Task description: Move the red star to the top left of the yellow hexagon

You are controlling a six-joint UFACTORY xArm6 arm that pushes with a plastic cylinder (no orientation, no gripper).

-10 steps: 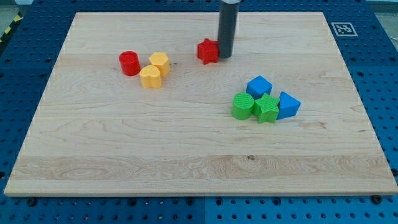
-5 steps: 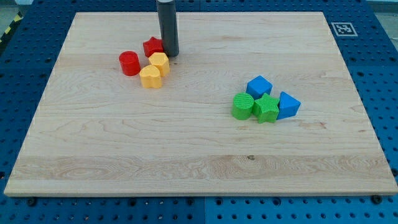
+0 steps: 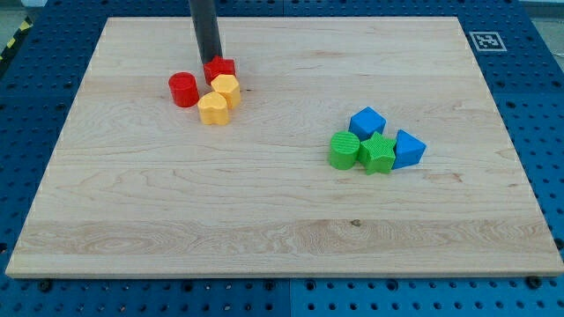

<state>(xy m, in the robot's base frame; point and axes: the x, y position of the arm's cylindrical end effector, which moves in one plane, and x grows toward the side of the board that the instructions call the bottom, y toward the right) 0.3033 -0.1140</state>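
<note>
The red star (image 3: pixel 220 69) lies at the upper left of the board, touching the top of the yellow hexagon (image 3: pixel 226 89). A second yellow block (image 3: pixel 211 108), rounded, touches the hexagon's lower left. A red cylinder (image 3: pixel 183 90) stands just left of them. My tip (image 3: pixel 209 59) rests at the star's top-left edge, above the red cylinder and to its right; the dark rod rises out of the view's top.
A cluster sits right of centre: a blue cube (image 3: pixel 367 121), a green cylinder (image 3: pixel 344 150), a green star (image 3: pixel 378 153) and a blue triangular block (image 3: pixel 407 149). A fiducial tag (image 3: pixel 486 40) marks the board's top right corner.
The rod pushed the red star left from the board's upper middle to the yellow hexagon, then moved round from the star's right side to its top left.
</note>
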